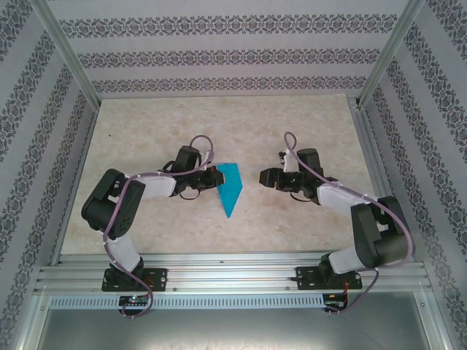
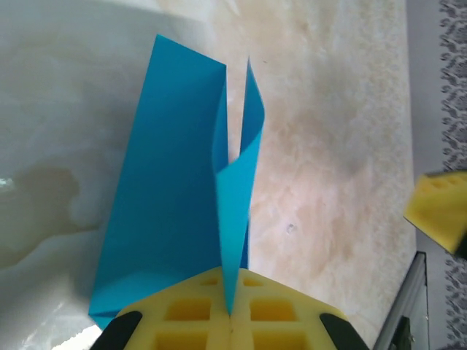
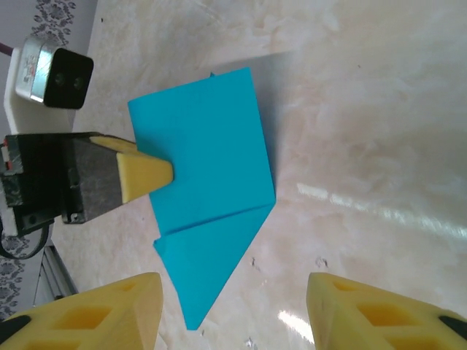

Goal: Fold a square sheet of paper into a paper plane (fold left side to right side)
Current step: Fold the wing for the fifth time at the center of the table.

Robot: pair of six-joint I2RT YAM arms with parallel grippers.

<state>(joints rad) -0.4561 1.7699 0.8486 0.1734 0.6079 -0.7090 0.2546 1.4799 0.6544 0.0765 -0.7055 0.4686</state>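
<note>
Two folds at least look done on the thin cyan-blue sheet of paper (image 1: 232, 188), judging by its outline. It is near the middle of the pale marbled worktop (image 1: 292, 124) as a narrow shape, squared off at the far end and drawn to a point toward the arms' bases. The right wrist view shows a slanted crease (image 3: 215, 219) where the rectangular part meets the triangular tip. The black-and-yellow left gripper (image 1: 214, 179) sits at the sheet's left edge. In its own wrist view its jaws are closed on a flap (image 2: 237, 197) of the paper, which rises from between the yellow foam pads (image 2: 190, 313) and curls upright while the rest of the sheet is held up off the worktop. The right gripper (image 1: 264, 177) hangs just to the right of the sheet, apart from it, with its jaws wide open and nothing between them. In its wrist view the two yellow fingers (image 3: 95, 313) stand on either side of the pointed tip. As a judgement, the task is in the middle of the left-to-right fold: the left side is lifted but not yet carried across and pressed onto the right side. What is left appears to be laying that flap over, flattening the new crease, and making whatever wing folds follow, since the paper does not yet have the slim layered dart form of a finished plane.
</note>
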